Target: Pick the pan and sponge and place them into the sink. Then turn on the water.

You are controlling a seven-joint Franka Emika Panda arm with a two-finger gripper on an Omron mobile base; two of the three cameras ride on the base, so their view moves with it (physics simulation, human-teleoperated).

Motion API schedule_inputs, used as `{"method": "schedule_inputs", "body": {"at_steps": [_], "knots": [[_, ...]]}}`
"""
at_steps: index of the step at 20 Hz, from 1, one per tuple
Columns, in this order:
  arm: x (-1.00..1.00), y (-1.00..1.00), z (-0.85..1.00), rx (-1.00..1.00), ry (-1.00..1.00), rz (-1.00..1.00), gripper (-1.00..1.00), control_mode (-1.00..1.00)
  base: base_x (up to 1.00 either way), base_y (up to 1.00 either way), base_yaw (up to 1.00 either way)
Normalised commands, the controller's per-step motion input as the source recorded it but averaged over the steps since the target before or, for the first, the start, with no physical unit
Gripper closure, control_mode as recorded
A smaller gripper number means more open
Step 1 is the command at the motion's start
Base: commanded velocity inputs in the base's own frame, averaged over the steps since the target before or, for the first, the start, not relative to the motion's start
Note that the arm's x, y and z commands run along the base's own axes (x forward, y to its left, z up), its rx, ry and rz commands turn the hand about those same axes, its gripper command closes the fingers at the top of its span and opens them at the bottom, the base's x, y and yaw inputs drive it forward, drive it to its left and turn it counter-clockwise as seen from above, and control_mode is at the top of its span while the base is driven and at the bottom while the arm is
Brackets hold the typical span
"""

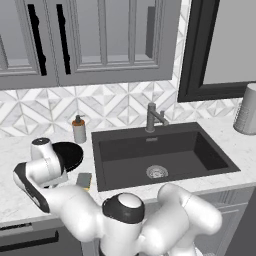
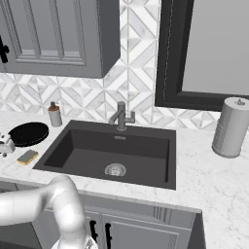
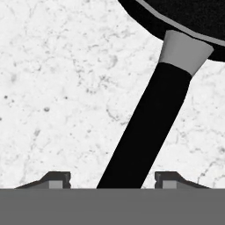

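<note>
we see fingers (image 3: 112, 178) spread, straddling pan (image 1: 70, 154) handle over counter (image 3: 52, 88); sponge (image 1: 84, 180) just beside sink (image 1: 200, 172) edge.

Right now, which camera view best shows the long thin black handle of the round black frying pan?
The hand view: the long thin black handle runs down between the two fingertips. The left base view shows the pan's body, the arm covering its near side; the right base view shows the pan small.

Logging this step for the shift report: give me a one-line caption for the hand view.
Open hand low over the marble counter, fingertips either side of the black pan handle, not yet closed.
</note>
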Motion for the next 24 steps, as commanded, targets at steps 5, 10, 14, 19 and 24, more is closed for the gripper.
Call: {"method": "schedule_inputs", "body": {"at_steps": [5,10,14,19,24], "knots": [[-0.14,0.00,-0.01,0.00,0.00,0.00,1.00,-1.00,0.00,0.00,0.00],[-0.40,-0.24,0.00,0.02,-0.09,0.00,1.00,-1.00,0.00,0.00,0.00],[-0.20,-0.37,0.06,0.13,-0.14,0.00,1.00,-1.00,0.00,0.00,0.00],[0.00,-0.34,0.20,0.25,-0.13,0.00,1.00,-1.00,0.00,0.00,0.00],[0.00,-0.23,0.29,0.30,-0.14,0.00,1.00,-1.00,0.00,0.00,0.00]]}}
